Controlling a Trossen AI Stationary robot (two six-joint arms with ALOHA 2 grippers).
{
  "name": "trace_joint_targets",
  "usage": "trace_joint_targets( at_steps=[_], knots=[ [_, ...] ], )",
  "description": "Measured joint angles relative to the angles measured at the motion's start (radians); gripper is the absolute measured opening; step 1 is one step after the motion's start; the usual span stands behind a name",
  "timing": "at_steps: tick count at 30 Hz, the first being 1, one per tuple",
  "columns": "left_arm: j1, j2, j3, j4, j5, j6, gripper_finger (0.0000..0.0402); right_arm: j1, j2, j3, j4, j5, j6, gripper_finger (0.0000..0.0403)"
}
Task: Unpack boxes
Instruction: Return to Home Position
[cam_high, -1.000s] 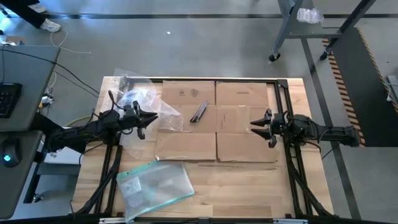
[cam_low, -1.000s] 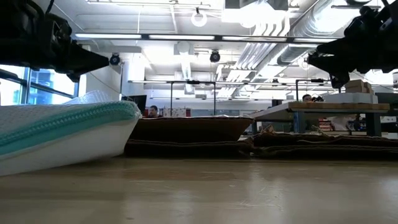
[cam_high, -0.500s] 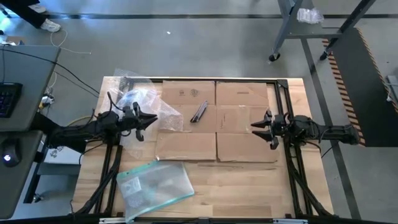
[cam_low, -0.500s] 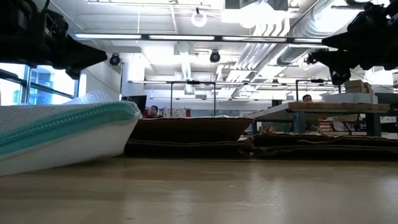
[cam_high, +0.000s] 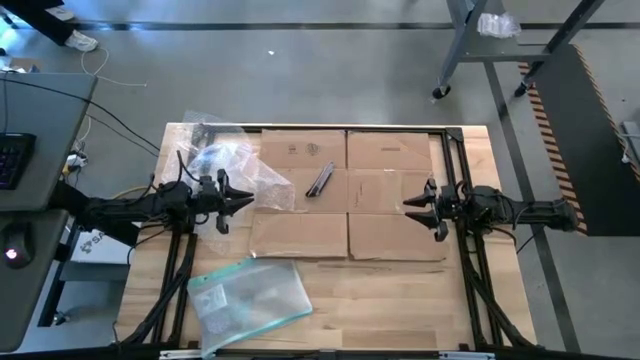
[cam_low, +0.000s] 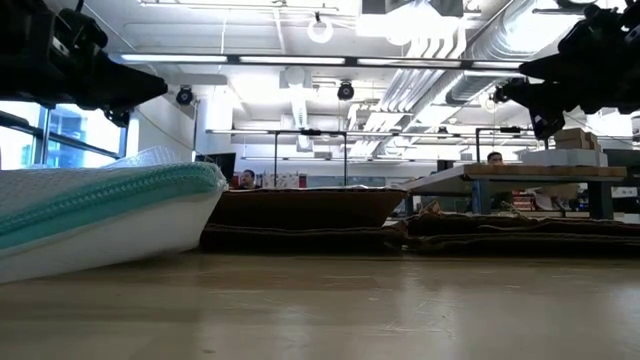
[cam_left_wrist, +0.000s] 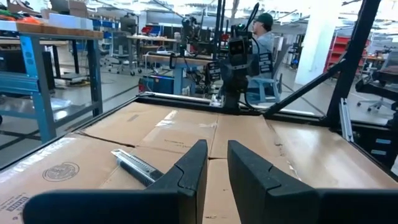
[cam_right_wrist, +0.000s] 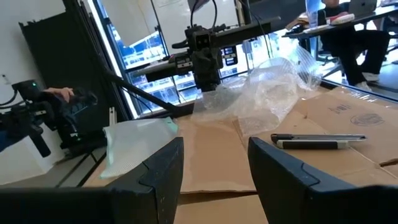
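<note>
Jaws of the left gripper (cam_high: 243, 198) stand slightly parted, with a narrow gap between the fingers (cam_left_wrist: 186, 171) and nothing grasped. Jaws of the right gripper (cam_high: 408, 205) are spread wider and are likewise empty; the right wrist view shows bare cardboard between its fingers (cam_right_wrist: 163, 168).

1. Cardboard box (cam_high: 345, 200): flattened, lying in the middle of the wooden table (cam_high: 400, 300) toward its far side, panels spread out.
2. Black cutter (cam_high: 320, 180): lies on the flattened box, left of its centre, at a slant. It is between the two grippers and touches neither.
3. Left gripper: held above the table's left part, at the near edge of the bubble wrap (cam_high: 235, 165) and just left of the box, pointing toward the right arm.
4. Right gripper: held above the right part of the box, pointing toward the left arm.
5. Height: the low view shows both grippers raised well clear of the table surface.
6. Clear pouch (cam_high: 250, 300) with a teal edge: lies flat on the table's near-left part, apart from the box and both grippers.
</note>
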Motion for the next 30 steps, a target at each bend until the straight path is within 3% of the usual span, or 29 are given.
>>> trace_joint_targets(
  at_steps=[4, 14, 26, 30],
  knots=[
    [0.004, 0.025, 0.000, 0.003, 0.002, 0.000, 0.0044, 0.000, 0.002, 0.000, 0.000, 0.000, 0.000, 0.0165],
    [-0.008, 0.229, 0.000, -0.002, 0.003, -0.001, 0.0045, 0.000, 0.001, 0.000, 0.000, 0.000, 0.000, 0.0165],
    [-0.011, 0.011, 0.000, -0.002, 0.010, -0.001, 0.0045, 0.000, 0.002, -0.001, 0.000, 0.000, 0.000, 0.0165],
    [-0.011, 0.006, -0.001, 0.005, 0.007, -0.001, 0.0045, 0.000, 0.003, -0.001, 0.001, 0.000, 0.000, 0.0165]
  ],
)
